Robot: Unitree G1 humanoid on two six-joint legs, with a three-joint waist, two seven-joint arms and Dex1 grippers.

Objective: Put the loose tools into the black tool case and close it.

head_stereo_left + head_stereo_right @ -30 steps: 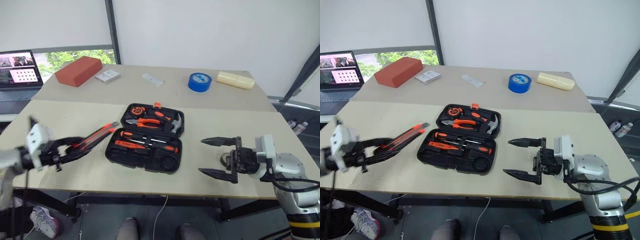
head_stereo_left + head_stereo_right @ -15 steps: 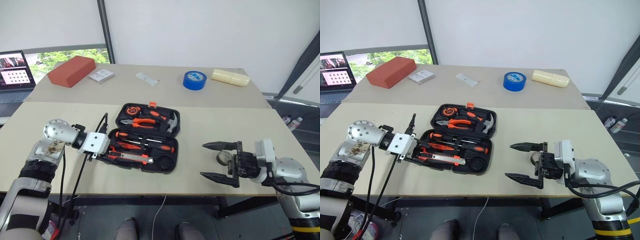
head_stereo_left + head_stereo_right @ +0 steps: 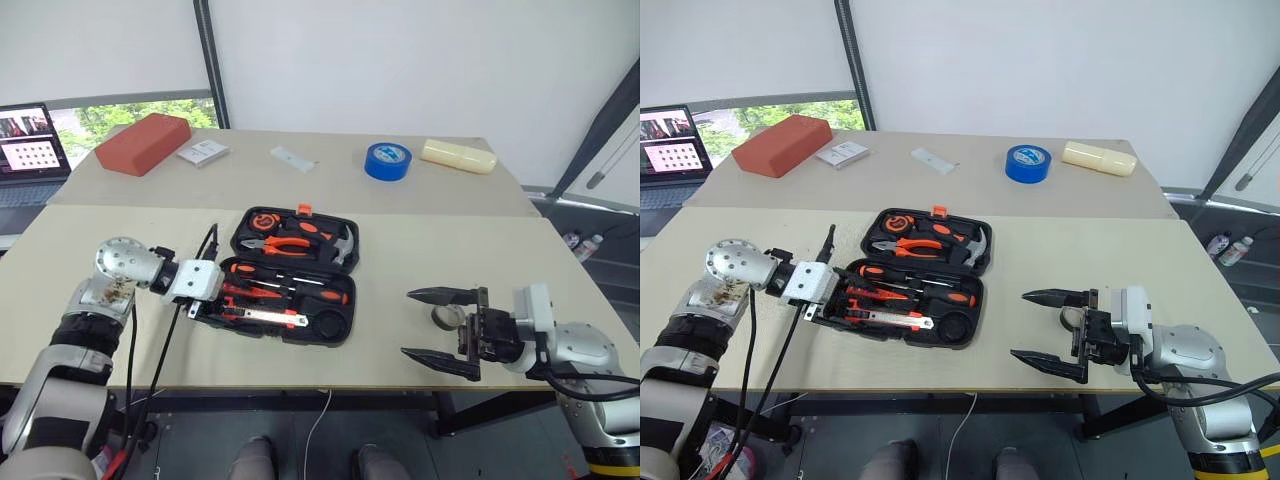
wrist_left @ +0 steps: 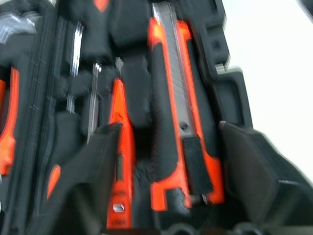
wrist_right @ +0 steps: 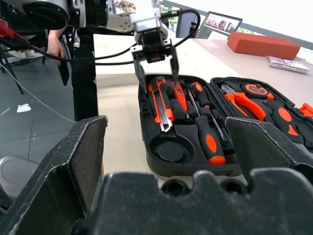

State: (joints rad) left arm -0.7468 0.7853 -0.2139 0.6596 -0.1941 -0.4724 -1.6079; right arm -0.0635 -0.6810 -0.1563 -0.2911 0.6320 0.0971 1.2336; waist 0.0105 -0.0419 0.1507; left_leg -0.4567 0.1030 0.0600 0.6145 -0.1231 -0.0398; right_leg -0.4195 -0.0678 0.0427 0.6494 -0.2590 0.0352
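- While the black tool case (image 3: 292, 274) lies open flat near the front edge of the table (image 3: 500, 250), the left gripper (image 5: 156, 66) hangs right over its near-left corner, fingers spread apart with nothing gripped between them, so it's let go.
- Looking down the left wrist view, the orange-and-black utility knife (image 4: 178, 112) lies lengthwise in its slot in the case, with one black finger (image 4: 90, 171) on each side of it and neither one pinching it.
- Just beside the knife sits a small all-orange screwdriver (image 4: 120, 161) in the next slot over.
- In the front half of the case you can also see the two orange-and-black handled screwdrivers (image 3: 300, 292), lying across it, and a round recess at the 5 o'clock corner (image 3: 328, 323). Can't tell whether anything sits in that recess.
- Back half of the case, at 12 o'clock from the knife, holds the orange-handled pliers (image 3: 285, 242) and a hammer (image 3: 345, 246).
- Over at 3 o'clock from the case, the right gripper (image 3: 440, 328) floats above the table's front edge, jaws wide open and empty, pointing back toward the case.
- A small dark tape roll (image 3: 443, 316) lies on the table just behind those open fingers, well apart from the case.
- Far side of the table: blue tape roll (image 3: 386, 160) at about 1 o'clock from the case, red block (image 3: 143, 142) at 10 o'clock.
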